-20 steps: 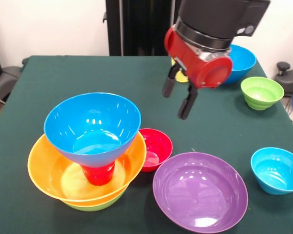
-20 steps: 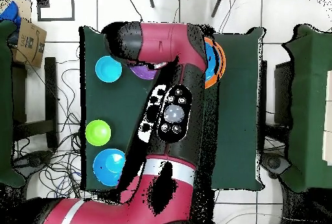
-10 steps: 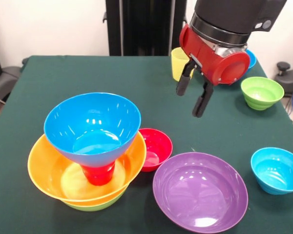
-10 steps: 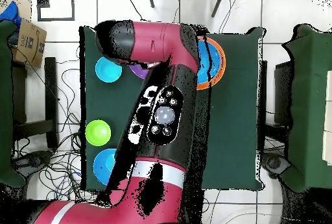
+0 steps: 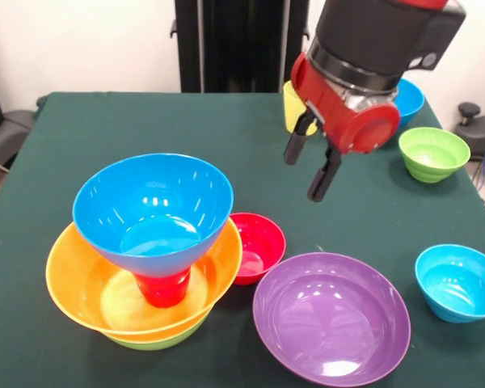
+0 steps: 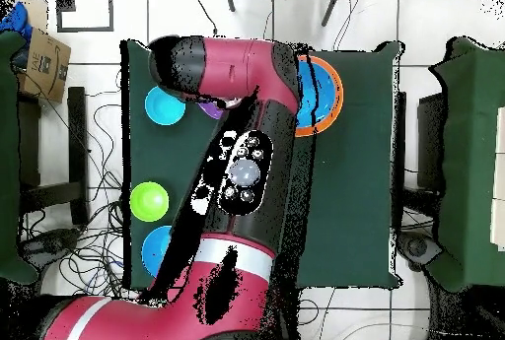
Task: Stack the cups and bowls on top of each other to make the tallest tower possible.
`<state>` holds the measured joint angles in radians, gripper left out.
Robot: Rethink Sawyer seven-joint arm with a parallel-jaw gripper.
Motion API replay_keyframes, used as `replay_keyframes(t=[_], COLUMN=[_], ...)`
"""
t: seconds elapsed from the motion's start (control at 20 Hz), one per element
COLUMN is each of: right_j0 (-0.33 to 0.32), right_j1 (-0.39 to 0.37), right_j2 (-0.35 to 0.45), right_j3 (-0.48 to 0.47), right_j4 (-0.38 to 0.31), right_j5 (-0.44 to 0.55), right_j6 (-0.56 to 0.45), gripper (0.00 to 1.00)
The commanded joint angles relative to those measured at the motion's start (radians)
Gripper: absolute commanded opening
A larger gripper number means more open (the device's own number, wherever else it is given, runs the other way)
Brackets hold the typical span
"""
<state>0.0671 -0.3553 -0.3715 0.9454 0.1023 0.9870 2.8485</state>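
The tool (image 5: 305,167) hangs empty with fingers spread wide, at 12 o'clock of the purple bowl (image 5: 331,317). The tower (image 5: 145,250) sits at 9 o'clock of the small red bowl (image 5: 256,246). Best approach: descend squarely over the next piece's rim, gripping firmly. Surface (image 5: 121,129) is dark green cloth; white wall behind

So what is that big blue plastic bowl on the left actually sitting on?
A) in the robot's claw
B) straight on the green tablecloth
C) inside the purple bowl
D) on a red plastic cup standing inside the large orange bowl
D: the big blue plastic bowl rests on the red plastic cup, which stands inside the large orange bowl; the gripper hangs apart, open and empty.
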Motion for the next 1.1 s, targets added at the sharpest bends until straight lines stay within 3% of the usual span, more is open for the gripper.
replay_keyframes(t=[0.05, 0.55, 1.1], right_j0=[0.0, 0.026, 0.057], right_j1=[0.079, 0.119, 0.154], right_j2=[0.026, -0.001, -0.009], right_j3=[-0.008, 0.008, -0.01], right_j4=[0.024, 0.07, 0.21], right_j5=[-0.073, -0.171, -0.206], right_j6=[0.214, 0.263, 0.29], gripper=[1.0, 1.0, 1.0])
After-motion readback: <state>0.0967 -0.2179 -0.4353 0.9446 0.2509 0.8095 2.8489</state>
